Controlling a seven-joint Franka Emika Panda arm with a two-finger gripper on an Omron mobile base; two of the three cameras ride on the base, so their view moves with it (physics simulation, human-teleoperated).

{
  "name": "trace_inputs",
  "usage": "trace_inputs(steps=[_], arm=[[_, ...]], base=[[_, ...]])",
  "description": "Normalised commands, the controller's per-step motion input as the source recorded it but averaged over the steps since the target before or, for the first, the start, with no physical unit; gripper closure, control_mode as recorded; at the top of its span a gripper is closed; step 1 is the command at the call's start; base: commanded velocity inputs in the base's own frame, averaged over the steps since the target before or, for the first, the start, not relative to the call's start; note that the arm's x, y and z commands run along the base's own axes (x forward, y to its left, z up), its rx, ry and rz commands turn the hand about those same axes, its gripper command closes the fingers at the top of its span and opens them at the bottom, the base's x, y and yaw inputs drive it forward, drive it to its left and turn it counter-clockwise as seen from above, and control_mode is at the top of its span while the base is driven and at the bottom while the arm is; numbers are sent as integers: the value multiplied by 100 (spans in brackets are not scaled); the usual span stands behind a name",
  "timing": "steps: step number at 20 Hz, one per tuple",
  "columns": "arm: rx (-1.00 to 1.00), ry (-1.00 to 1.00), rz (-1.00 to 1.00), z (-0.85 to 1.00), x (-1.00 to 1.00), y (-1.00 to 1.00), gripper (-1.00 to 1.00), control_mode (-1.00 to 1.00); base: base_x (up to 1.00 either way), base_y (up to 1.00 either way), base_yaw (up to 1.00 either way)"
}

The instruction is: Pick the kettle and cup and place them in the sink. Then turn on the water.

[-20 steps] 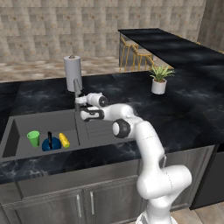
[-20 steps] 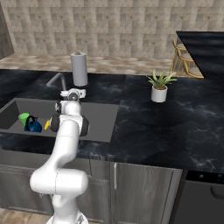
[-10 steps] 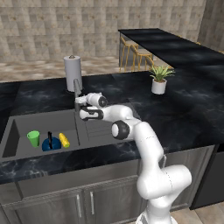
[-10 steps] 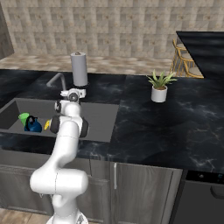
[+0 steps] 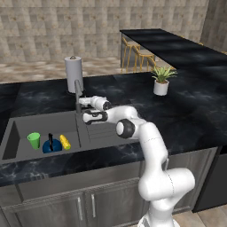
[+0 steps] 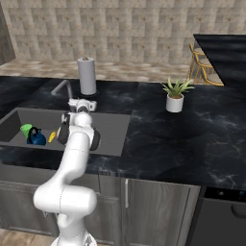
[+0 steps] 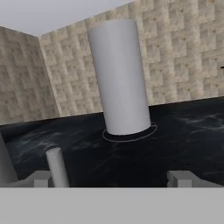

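The grey sink (image 5: 17,133) (image 6: 12,120) holds the green cup (image 5: 33,140) (image 6: 26,129) and, beside it, the dark-blue kettle (image 5: 52,144) (image 6: 34,138). The slim grey faucet (image 5: 78,95) (image 6: 62,86) rises at the basin's back edge, and no water is in view. My gripper (image 5: 83,111) (image 6: 77,103) (image 7: 111,179) hovers open at the faucet's base, level with the counter. In the hand view a short grey faucet lever (image 7: 57,166) stands between the fingertips (image 7: 41,178), close to the left one, with nothing gripped.
A small yellow object (image 5: 65,142) (image 6: 51,138) lies next to the kettle. A white paper-towel roll (image 5: 73,74) (image 6: 87,75) (image 7: 120,78) stands just behind the faucet. A potted plant (image 5: 161,80) (image 6: 175,96) sits further right on the black counter.
The hand has barely shifted beside the faucet, and its jaws stay open. Cup and kettle have not moved.
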Motion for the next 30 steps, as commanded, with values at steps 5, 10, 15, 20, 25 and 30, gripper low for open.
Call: trace_inputs(steps=[5,10,15,20,25,30], arm=[[10,0,-2,0,2,-33,-100,-100],[-3,-1,2,3,5,-21,-100,-100],[-13,-5,4,0,0,-40,-100,-100],[-4,0,0,0,0,-63,-100,-100],[0,2,0,6,28,-66,-100,-100],[0,9,0,12,52,-49,-100,-100]], base=[[0,0,0],[0,0,0],[0,0,0],[0,0,0],[0,0,0],[0,0,0]])
